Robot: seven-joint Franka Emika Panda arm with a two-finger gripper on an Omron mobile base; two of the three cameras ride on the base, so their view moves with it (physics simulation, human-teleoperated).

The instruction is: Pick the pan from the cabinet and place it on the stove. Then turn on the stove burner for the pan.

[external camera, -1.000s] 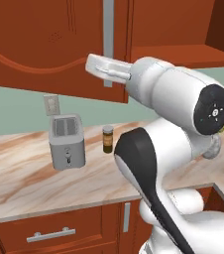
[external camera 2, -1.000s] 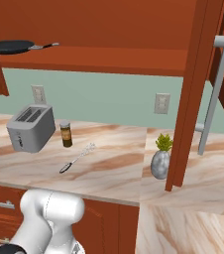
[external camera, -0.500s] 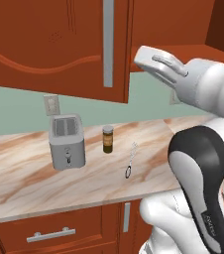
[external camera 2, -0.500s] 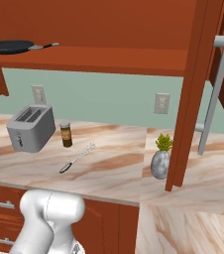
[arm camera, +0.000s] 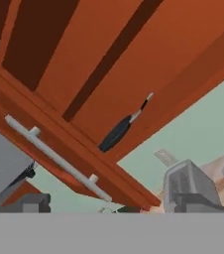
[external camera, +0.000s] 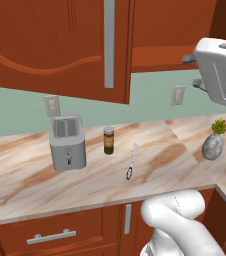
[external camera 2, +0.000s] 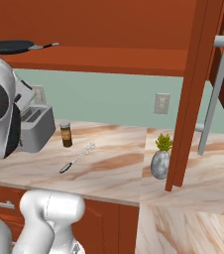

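Pan (external camera 2: 14, 47) sits on the open cabinet (external camera 2: 134, 30) shelf, handle pointing right — nothing touching it. Gripper (arm camera: 111, 204) raised, aimed up at the shelf, jaws spread wide and empty. On the bench (external camera: 30, 185): toaster (external camera: 67, 142), spice jar (external camera: 108, 140), whisk (external camera: 131, 162), potted plant (external camera: 213, 140).

Flat, even rendered light, moderately bright, no glare. No visible shadows under the toaster (external camera: 67, 141) and plant pot (external camera 2: 160, 163) on the surface (external camera: 30, 175). Cabinet (external camera 2: 109, 30) interior darker, shaded. Hand view soft, low-res; pan (arm camera: 116, 133) edges slightly blurred, possibly upscaling. No edge distortion visible
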